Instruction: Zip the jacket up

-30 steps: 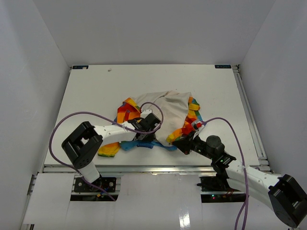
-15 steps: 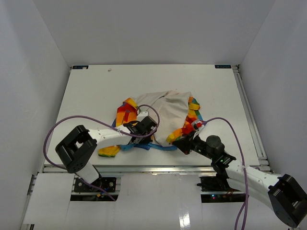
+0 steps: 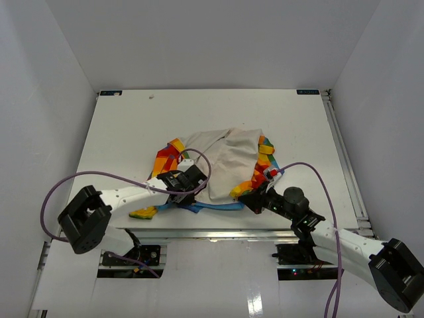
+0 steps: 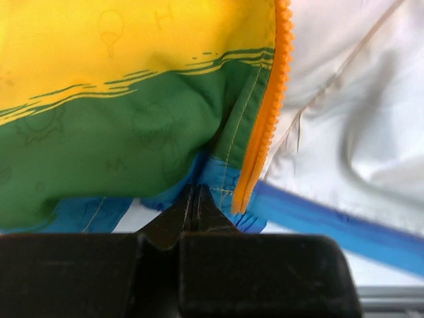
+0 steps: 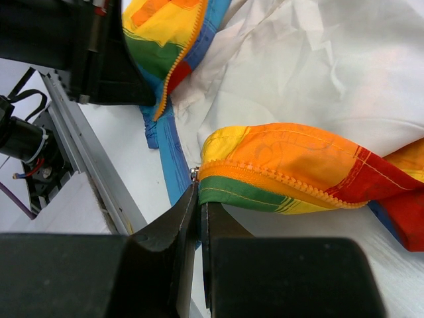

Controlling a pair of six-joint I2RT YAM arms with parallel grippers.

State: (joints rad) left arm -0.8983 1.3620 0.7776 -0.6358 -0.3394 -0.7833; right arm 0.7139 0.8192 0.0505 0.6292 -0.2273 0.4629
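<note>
Two halves of an orange zipper have to meet, and they lie well apart. The jacket (image 3: 225, 159) is spread open at the middle of the table (image 3: 132, 126) in the top view, cream lining up, rainbow fronts folded out at left and right. Its blue hem (image 3: 215, 206) runs along the lower edge between the two fronts.

The left zipper half (image 4: 268, 112) runs down from the upper right of the left wrist view to end at the hem just right of centre. The right zipper half (image 5: 285, 177) crosses the right wrist view from the right edge to a small metal piece, probably the slider (image 5: 193, 174), at centre.

The left gripper (image 4: 196, 192) has its jaws pressed together on the blue hem just beside the left half's lower end. The right gripper (image 5: 197, 192) is likewise closed, pinching the green corner under the metal piece.

Seen from above, the left gripper (image 3: 187, 197) sits left of centre and the right gripper (image 3: 248, 197) right of it, with lining and hem between. Each arm is nearest its own end. Joining them, I judge, means carrying the left end rightward along the hem line to the slider. No container is in view.
</note>
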